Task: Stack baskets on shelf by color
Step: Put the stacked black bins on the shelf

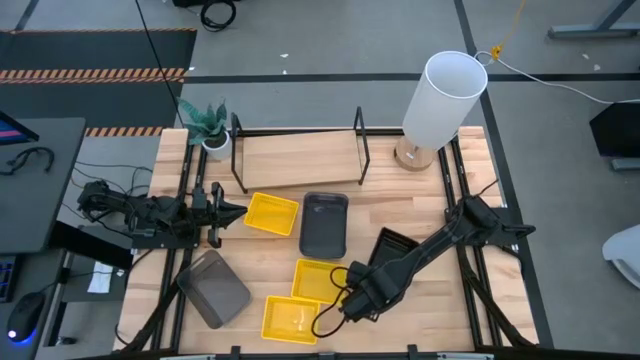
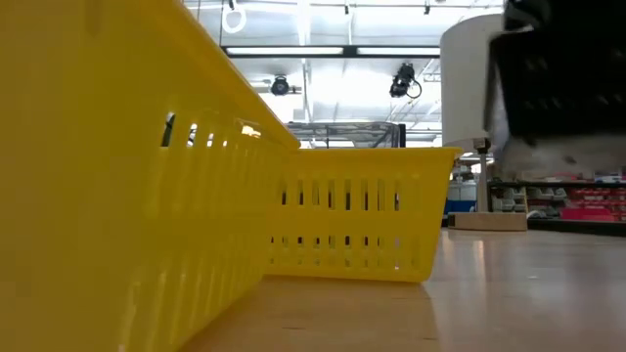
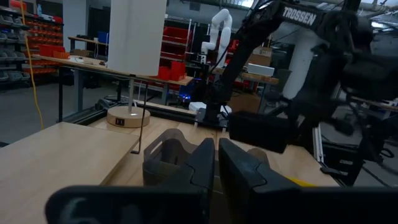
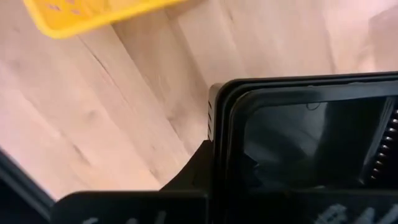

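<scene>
My right gripper [image 1: 372, 275] is shut on a small black basket [image 1: 392, 247] and holds it above the table's middle right. The basket also shows in the left wrist view [image 3: 258, 130] and the low view [image 2: 562, 68]. My left gripper [image 1: 238, 212] is shut and empty, just left of a yellow basket [image 1: 272, 213]. Two more yellow baskets [image 1: 318, 280] [image 1: 290, 318] and two dark grey ones [image 1: 324, 224] [image 1: 213, 288] lie flat on the table. The shelf [image 1: 300, 160] stands at the far edge with nothing on it. My right gripper holds the black basket by its rim near one corner [image 4: 217, 106]. One finger [image 4: 199, 165] shows outside the wall; the other is hidden by the basket. The basket is lifted clear of the table [image 3: 258, 130], roughly level.
A white cylinder lamp [image 1: 440, 100] stands at the shelf's right end and a small potted plant [image 1: 208, 125] at its left. Black wire frames [image 1: 236, 150] [image 1: 360, 145] rise from the board. Bare wood lies right of the baskets [image 1: 440, 300].
</scene>
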Motion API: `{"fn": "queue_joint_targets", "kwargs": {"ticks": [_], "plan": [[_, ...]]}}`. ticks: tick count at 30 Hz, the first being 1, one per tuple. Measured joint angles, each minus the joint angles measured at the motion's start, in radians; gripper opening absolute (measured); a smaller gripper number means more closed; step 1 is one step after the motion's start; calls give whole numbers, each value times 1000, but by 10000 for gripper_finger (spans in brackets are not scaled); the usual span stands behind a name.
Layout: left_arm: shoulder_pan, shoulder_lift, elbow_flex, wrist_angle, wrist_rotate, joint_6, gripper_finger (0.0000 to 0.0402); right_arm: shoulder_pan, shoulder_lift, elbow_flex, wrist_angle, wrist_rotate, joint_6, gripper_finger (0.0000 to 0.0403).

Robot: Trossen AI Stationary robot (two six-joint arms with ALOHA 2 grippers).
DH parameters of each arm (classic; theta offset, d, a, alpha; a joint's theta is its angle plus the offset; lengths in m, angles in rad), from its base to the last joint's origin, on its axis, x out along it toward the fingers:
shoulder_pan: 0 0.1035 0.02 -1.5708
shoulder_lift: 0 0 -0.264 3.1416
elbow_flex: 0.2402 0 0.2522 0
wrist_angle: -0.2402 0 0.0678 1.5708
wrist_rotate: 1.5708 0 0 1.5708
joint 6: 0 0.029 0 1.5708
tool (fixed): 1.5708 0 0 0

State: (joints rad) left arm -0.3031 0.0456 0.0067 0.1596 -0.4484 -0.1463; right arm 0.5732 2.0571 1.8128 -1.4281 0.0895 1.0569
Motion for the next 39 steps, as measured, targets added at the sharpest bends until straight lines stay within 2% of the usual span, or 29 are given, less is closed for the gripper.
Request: {"fn": "queue_joint_targets", "kwargs": {"ticks": [12,20,27,39], "plan": [[0,0,0,0,0,0,32,-34,0,196,-85,129,-198,12],[0,0,0,0,0,0,31,-77,0,246,-105,248,-484,12],[0,0,0,0,0,0,34,-178,0,246,-132,287,-717,12],[0,0,0,0,0,0,34,-408,0,246,-80,276,-1081,12]]}}
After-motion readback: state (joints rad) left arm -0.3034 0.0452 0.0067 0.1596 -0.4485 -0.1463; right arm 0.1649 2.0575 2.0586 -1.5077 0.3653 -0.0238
